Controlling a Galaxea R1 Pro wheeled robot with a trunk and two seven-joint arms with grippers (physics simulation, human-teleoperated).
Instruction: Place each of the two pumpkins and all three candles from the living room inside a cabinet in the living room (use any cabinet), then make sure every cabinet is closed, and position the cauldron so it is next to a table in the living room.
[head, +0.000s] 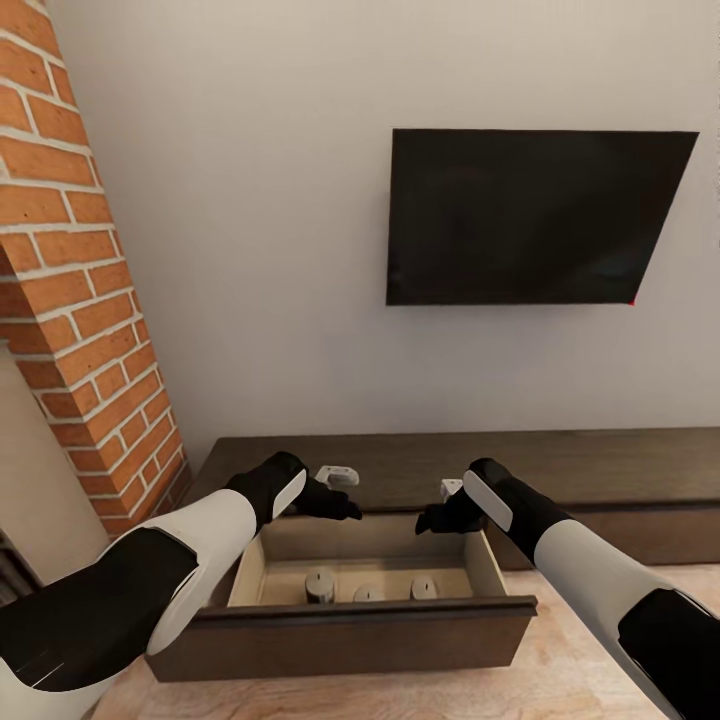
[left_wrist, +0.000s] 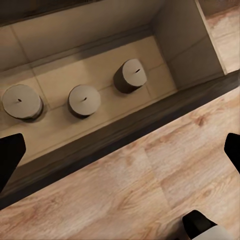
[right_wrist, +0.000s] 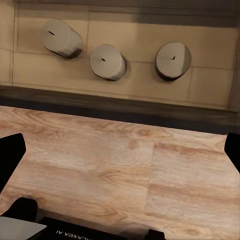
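The cabinet (head: 600, 470) runs along the white wall below the wall-mounted TV (head: 535, 215), with 1 drawer (head: 340, 625) pulled out toward the robot; its pale interior is exposed and its dark front edge stands over the wooden floor (head: 580, 660). 3 candles sit upright in a row inside the drawer, close behind the front panel: left candle (head: 320, 583), middle candle (head: 367, 592), right candle (head: 424, 587), each apart from its neighbours. The rear half of the drawer floor is bare. The left gripper (head: 345, 508) and right gripper (head: 432, 520) hang above the drawer's back corners, well apart from each other, with open room between them. Both sets of fingers are spread and hold nothing; the wrist views show dark fingertips (left_wrist: 10, 155) (right_wrist: 11, 155) at opposite frame edges. The brick column (head: 80, 300) stands close beside the cabinet's left end. The wrist views reveal wick marks on the candle tops and the drawer's side wall (left_wrist: 187, 45), details the head view leaves faint. The head view alone gives the cabinet top, wall and both forearms.
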